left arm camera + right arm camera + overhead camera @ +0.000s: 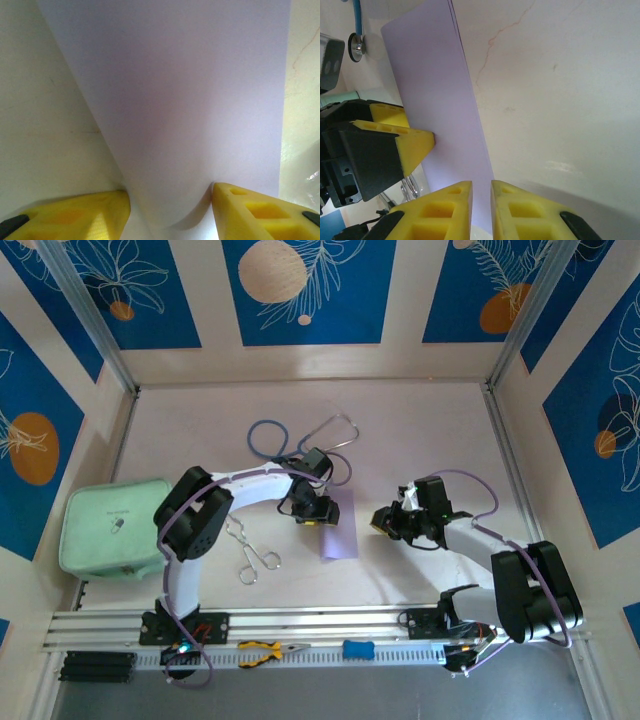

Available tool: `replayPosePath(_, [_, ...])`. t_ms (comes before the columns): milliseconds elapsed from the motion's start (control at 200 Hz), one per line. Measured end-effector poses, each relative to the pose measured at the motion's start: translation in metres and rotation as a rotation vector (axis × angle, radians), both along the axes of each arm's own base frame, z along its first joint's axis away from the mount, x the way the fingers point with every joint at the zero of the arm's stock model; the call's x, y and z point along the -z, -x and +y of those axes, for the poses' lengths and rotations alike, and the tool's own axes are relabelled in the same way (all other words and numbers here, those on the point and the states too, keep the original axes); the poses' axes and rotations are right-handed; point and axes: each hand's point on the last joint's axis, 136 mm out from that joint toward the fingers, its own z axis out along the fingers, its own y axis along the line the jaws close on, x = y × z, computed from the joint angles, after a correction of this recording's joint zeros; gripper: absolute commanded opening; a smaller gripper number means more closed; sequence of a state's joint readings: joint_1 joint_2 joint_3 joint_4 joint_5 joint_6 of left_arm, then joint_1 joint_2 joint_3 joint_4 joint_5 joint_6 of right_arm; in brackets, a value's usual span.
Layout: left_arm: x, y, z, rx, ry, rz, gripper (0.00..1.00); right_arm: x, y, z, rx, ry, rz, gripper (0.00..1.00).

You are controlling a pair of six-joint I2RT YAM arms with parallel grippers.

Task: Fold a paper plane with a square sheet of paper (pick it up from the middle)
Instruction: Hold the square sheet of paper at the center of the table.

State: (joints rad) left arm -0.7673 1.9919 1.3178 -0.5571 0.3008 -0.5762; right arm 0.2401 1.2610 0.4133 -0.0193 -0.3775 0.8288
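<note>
The pale lilac sheet of paper (338,525) is seen folded into a narrow strip on the pale desk (420,430), between the two sets of fingers. The left arm's yellow fingers (252,214) are held wide apart. The sheet's near edge is bowed upward in the gap between them, and nothing is clamped. In the right wrist view, one left fingertip is shown pressed against the sheet's face. The right arm's yellow fingers (442,210) are drawn almost together, with only a thin slit left. Lilac paper is visible through that slit, but whether its edge is actually caught there cannot be told. A blue-tubed stethoscope (300,440) is laid beyond the left fingers. Metal forceps (252,552) and a mint-green padded pouch (110,525) are set to their outer side.
</note>
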Motion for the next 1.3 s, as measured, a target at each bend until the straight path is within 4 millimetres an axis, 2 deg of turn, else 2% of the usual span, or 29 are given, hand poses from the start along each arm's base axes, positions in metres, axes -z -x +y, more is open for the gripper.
replayPosePath(130, [0.0,0.0,0.0,0.0,0.0,0.0,0.55,-0.001,-0.0007,0.0038,-0.016,0.001,-0.006,0.13])
replayPosePath(285, [0.0002,0.0001,0.0001,0.002,0.0,-0.001,0.55,-0.0021,-0.0045,0.0099,-0.037,0.019,-0.018,0.13])
replayPosePath(670, [0.001,-0.0003,0.0001,0.008,-0.006,0.0,0.55,0.0052,-0.0042,0.0026,-0.013,0.071,-0.003,0.13])
replayPosePath(1300, [0.0022,-0.0008,0.0016,0.007,-0.019,0.001,0.52,0.0058,-0.0035,0.0023,-0.013,0.073,0.0,0.13])
